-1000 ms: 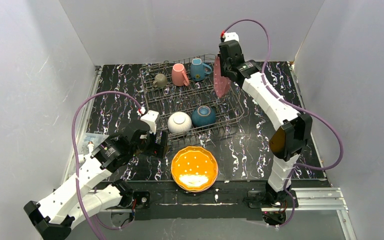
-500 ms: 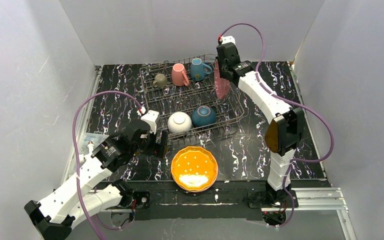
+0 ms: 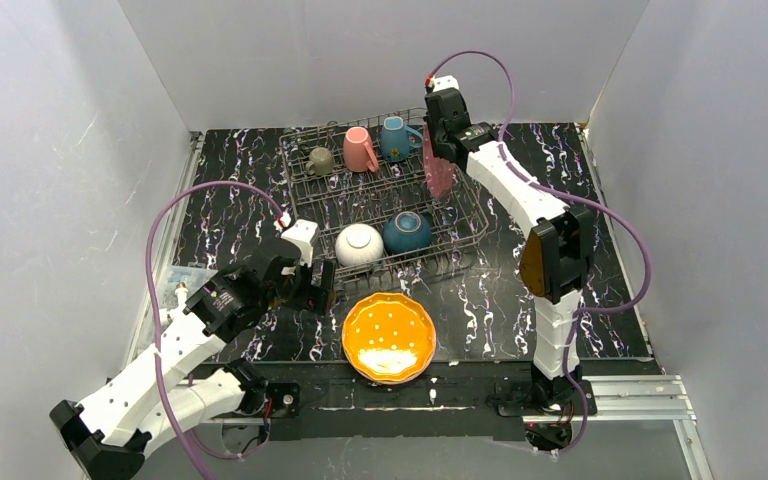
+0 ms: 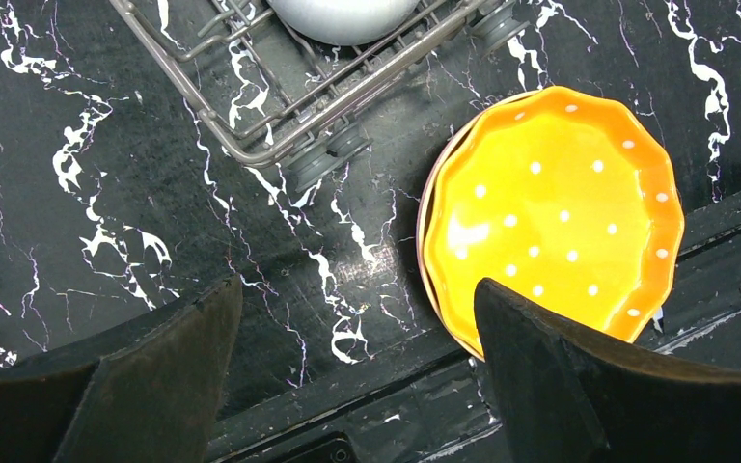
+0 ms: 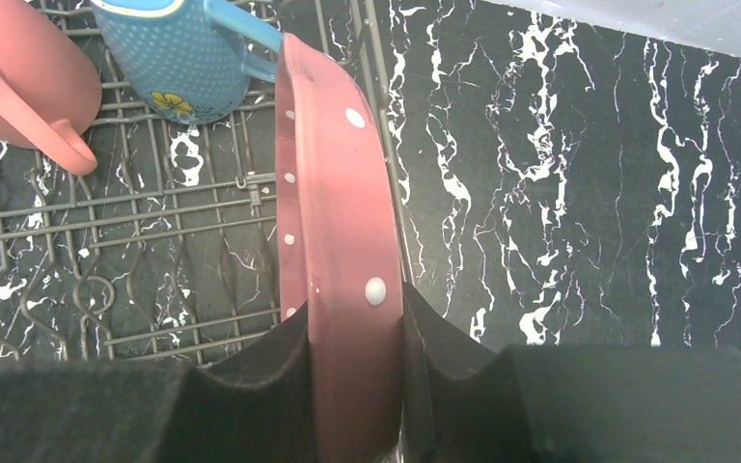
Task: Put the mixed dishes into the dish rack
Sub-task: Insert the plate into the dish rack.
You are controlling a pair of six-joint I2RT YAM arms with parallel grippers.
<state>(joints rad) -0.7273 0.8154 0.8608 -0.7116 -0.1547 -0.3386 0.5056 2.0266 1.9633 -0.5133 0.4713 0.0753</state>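
Seen from above, the right gripper (image 3: 438, 150) pinches a pink plate (image 3: 440, 172) on edge, with the far right part of the dish rack (image 3: 360, 200) beneath it. The left gripper (image 3: 312, 290) hovers spread over the table (image 3: 220, 200), an orange plate (image 3: 389, 337) just to its right.

In the left wrist view, the fingers (image 4: 154, 376) are wide apart and touch nothing. The orange plate lies ahead by the right finger, and the rack's corner lies ahead between them.

In the right wrist view, both fingers clamp the pink plate's rim. A teal mug (image 5: 178, 58) and a pink mug (image 5: 19, 82) sit in the rack ahead to the left.

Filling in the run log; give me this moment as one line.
right hand: shut on pink plate, on edge over dish rack | left hand: open, empty, near orange plate
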